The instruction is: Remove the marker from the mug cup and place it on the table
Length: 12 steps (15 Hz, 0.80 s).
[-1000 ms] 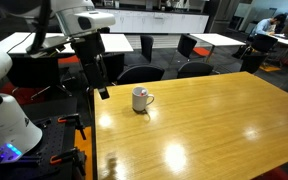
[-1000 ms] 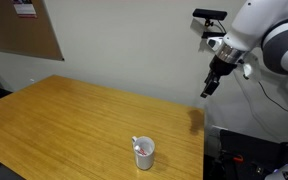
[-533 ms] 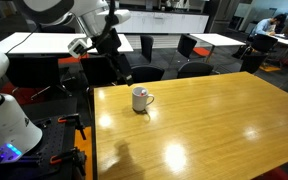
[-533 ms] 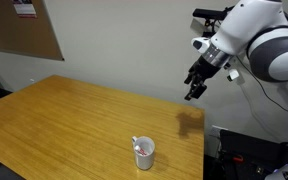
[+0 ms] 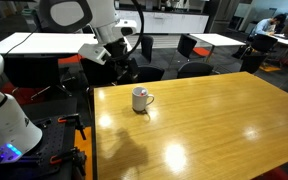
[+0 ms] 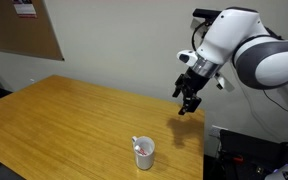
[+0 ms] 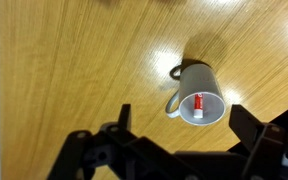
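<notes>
The white-grey mug cup (image 5: 141, 98) stands upright on the honey-coloured wooden table (image 5: 214, 120), near its edge on the robot's side. It also shows in an exterior view (image 6: 144, 152) and from above in the wrist view (image 7: 196, 92), handle to the left. The red marker (image 7: 197, 103) stands inside the mug; its tip shows in an exterior view (image 6: 139, 150). My gripper (image 6: 185, 106) is open and empty, in the air above the table and apart from the mug. In the wrist view my gripper (image 7: 179, 112) has one finger on either side of the mug.
Black office chairs (image 5: 196, 68) stand along the table's far side, with white tables (image 5: 216, 40) behind them. The white robot base (image 5: 4, 115) is left of the table. A cork board (image 6: 24, 30) hangs on the wall. The table edge (image 6: 199, 150) lies right of the mug.
The arm has swung in from beyond the table edge toward the mug and come lower. The gripper stays open. Mug and marker have not moved.
</notes>
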Available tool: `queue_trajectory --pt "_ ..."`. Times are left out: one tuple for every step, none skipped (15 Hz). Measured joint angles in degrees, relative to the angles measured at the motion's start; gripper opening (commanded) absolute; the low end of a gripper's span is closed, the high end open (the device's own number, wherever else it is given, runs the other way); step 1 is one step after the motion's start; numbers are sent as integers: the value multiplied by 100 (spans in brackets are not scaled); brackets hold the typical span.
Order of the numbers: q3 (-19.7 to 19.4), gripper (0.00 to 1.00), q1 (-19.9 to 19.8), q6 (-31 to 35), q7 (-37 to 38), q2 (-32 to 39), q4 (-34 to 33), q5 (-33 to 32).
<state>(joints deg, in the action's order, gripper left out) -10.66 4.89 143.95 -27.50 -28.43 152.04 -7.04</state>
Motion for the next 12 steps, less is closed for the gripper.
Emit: queue_trajectory --pt "-2 100 61 0 -132 83 -21 74" --pt "-5 100 117 0 -275 161 -42 148" --pt "-17 100 170 0 -406 241 -70 205" --pt "-21 100 207 2 -512 316 -99 248" --pt "-21 100 232 28 -584 393 -124 282" --pt "-20 100 246 115 -604 478 -140 300" --pt "-17 100 248 248 -604 573 -145 311" --pt "-10 100 248 396 -603 679 -152 332" --pt "2 100 248 558 -595 791 -161 378" --pt "25 100 248 713 -574 907 -177 424" --pt "55 100 248 840 -551 1024 -202 458" --pt "97 100 248 935 -488 1142 -240 487"
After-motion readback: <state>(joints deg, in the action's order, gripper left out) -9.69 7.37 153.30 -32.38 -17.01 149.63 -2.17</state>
